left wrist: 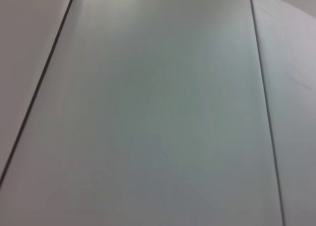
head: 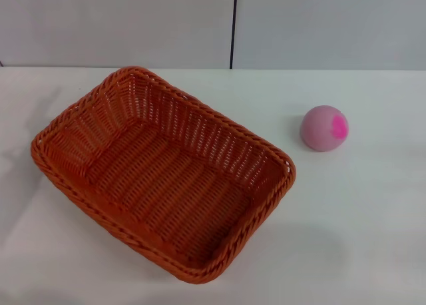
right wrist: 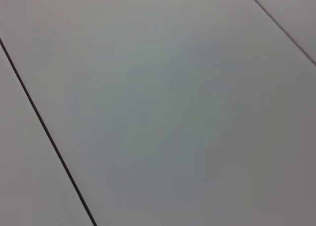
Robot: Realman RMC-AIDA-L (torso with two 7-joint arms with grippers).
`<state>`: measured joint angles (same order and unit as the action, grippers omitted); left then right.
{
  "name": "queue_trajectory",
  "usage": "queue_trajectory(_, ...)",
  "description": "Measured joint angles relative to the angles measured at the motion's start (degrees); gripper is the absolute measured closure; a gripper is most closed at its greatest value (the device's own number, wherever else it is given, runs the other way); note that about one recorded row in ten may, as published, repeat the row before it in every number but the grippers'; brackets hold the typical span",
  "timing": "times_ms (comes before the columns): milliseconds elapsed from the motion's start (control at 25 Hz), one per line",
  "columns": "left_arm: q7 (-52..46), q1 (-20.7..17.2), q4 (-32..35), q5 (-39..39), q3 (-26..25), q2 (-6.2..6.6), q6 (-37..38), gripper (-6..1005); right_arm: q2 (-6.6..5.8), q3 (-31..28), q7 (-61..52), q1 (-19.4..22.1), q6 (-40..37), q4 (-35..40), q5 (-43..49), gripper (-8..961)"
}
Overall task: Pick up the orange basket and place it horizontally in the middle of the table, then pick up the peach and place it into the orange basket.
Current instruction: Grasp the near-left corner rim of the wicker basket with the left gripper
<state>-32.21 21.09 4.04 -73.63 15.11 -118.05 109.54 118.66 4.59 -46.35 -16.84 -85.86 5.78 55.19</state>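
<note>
Head view: orange basket (head: 163,175) sits on the table (head: 373,212), filling the left and centre of the frame. It's skewed, long axis running from upper left to lower right, opening up, nothing inside. Peach (head: 324,128) is on the table at right of centre, upper half of the frame, magenta patch facing right. It stands apart from the basket, beyond the basket's right corner, not touching.

Neither of my grippers shows in the head view. Both wrist views show only flat pale panels with thin dark seams (left wrist: 34,100); no fingers visible, so I can't say whether either hand is open or closed.
</note>
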Motion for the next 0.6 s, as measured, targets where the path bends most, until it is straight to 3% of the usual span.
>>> queue_trajectory(320,-14.8,1.2,9.6,-1.0,2.5,0.18,-1.1,185,-0.01,0.6,-0.9,0.8,0.1,0.0,0.5,198)
queue_trajectory(520,-31.7,2.1,18.3,-1.1,4.0,0.31,-7.0,185,-0.03,0.6,-5.8,2.0,0.2,0.1,2.0,197)
queue_trajectory(600,-34.3,2.2,20.4,-1.4,5.1,0.43,-8.3,185,-0.07,0.6,-6.6,2.5,0.2,0.4,2.6,197)
